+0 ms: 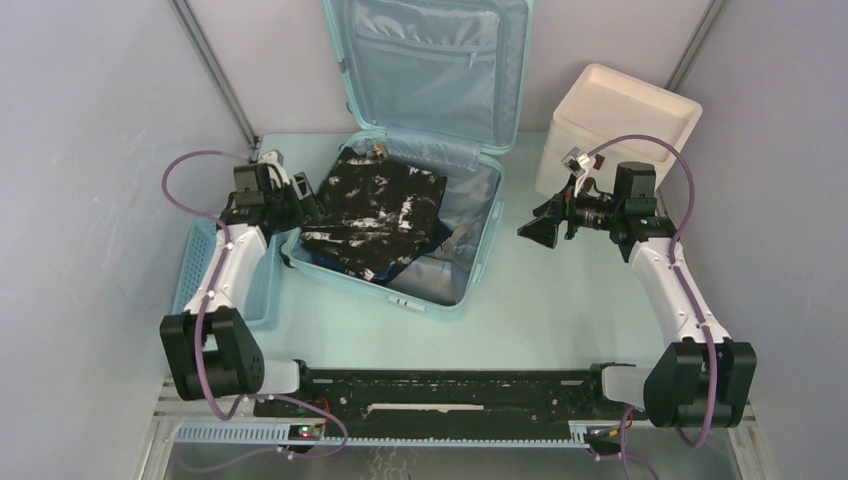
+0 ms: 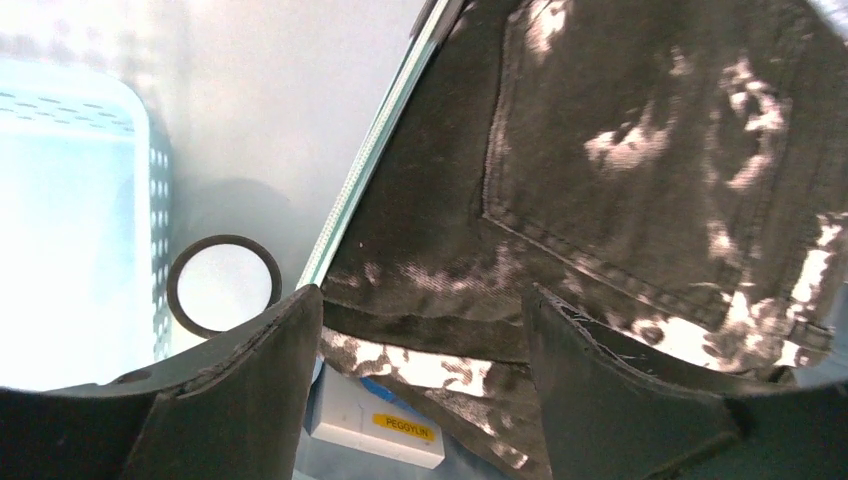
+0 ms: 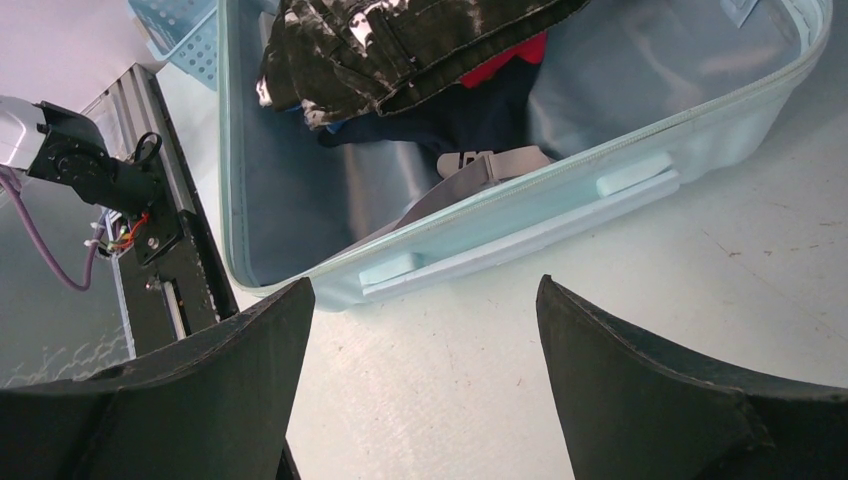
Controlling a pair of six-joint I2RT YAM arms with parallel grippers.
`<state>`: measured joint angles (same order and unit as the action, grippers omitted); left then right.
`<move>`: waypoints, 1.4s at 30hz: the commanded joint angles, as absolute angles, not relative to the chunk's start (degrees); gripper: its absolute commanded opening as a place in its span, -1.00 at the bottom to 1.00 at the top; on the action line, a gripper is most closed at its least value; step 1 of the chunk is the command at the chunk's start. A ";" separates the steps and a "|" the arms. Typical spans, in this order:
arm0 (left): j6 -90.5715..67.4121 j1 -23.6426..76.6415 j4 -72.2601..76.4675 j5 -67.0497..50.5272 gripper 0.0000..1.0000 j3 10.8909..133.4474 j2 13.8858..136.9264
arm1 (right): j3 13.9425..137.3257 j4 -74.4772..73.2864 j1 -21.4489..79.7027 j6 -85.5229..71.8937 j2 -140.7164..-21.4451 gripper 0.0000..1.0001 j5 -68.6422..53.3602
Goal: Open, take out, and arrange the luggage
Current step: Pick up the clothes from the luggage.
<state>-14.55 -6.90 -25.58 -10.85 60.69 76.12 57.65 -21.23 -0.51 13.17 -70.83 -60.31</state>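
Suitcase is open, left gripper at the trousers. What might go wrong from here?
1. The open left gripper straddles the trousers' edge right beside the suitcase rim; closing might catch the rim or only a thin fold that slips.
2. The trousers lie on a red garment and dark clothes; lifting may drag those along.
3. The lid leans upright; a tug could topple it.

I see luggage (image 1: pixel 445 305) mint-blue | lining (image 1: pixel 440 70) grey-blue | jeans (image 1: pixel 375 215) black, white-blotched | basket (image 1: pixel 195 265) light blue | box (image 1: pixel 565 160) cream-white | table (image 1: pixel 560 290) pale mint
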 commanded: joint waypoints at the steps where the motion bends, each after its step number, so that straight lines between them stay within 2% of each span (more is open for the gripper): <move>1: -14.06 -6.94 -27.44 -11.60 0.54 62.47 80.37 | 57.99 -21.25 -0.17 14.24 -70.52 0.81 -60.60; 4: -14.23 -6.95 -29.52 -11.90 0.48 63.49 83.55 | 57.94 -21.18 -0.17 14.19 -70.57 0.82 -60.65; 9: -14.41 -7.05 -30.80 -14.19 0.20 64.78 86.10 | 58.00 -21.26 -0.17 14.29 -70.62 0.82 -60.69; 16: -13.94 -6.97 -27.73 -16.39 -0.71 63.29 81.35 | 57.99 -21.27 -0.16 14.37 -70.63 0.82 -60.56; 19: -13.48 -6.94 -25.72 -18.27 -0.93 62.49 79.29 | 58.01 -21.26 -0.17 14.41 -70.66 0.82 -60.55; 27: -11.54 -4.32 -22.76 -17.14 -1.00 60.75 74.35 | 58.01 -21.34 -0.25 14.63 -70.75 0.82 -60.23; 35: -7.75 2.66 -23.60 -4.43 -1.00 59.91 69.80 | 58.01 -21.31 -0.26 14.76 -70.84 0.82 -60.14; 42: -6.23 8.45 -23.11 1.58 -1.00 59.06 67.45 | 58.57 -22.53 -0.22 15.45 -71.27 0.81 -59.96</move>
